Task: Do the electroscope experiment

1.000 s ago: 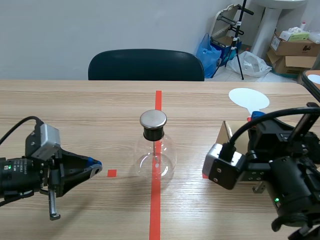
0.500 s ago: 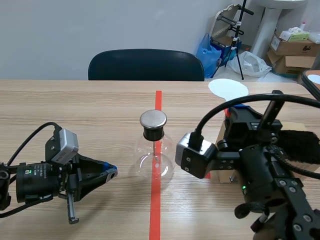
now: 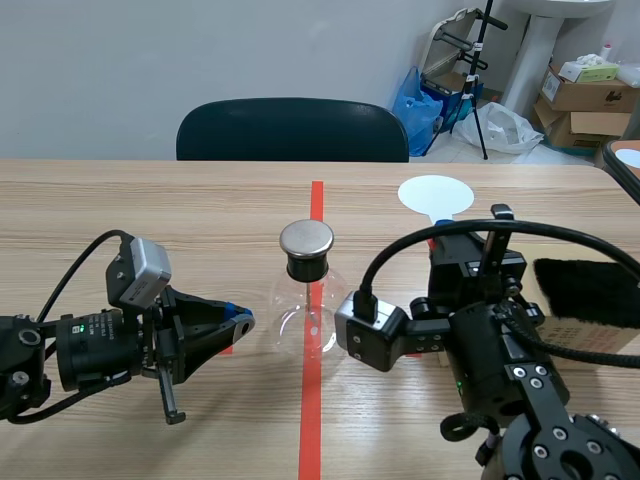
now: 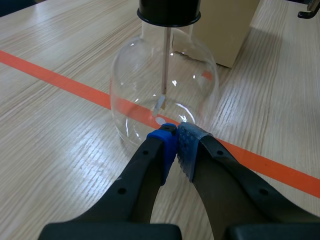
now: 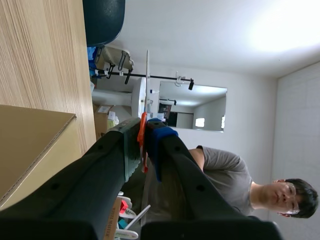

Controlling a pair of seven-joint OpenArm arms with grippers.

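The electroscope, a round glass flask [image 3: 310, 312] [image 4: 165, 95] with a black stopper [image 4: 169, 10] and a metal cap [image 3: 306, 238], stands on the red tape line at the table's middle. A thin rod with a foil leaf [image 4: 160, 104] hangs inside. My left gripper [image 3: 243, 320] [image 4: 176, 137] is shut on nothing, its tips right at the flask's lower left wall. My right gripper [image 3: 437, 240] [image 5: 144, 137] is shut on the orange handle [image 5: 142, 135] of a white disc paddle [image 3: 435, 194], held flat to the right of the flask and above cap height.
A cardboard box [image 4: 220, 30] [image 5: 30, 145] sits right of the flask, mostly behind my right arm. A black cloth [image 3: 590, 290] lies on it at the far right. A dark chair [image 3: 292, 130] stands across the table. A person [image 5: 225, 175] shows in the right wrist view.
My right arm has carried the white disc paddle leftward toward the flask. My left gripper has slid right, up to the flask's side.
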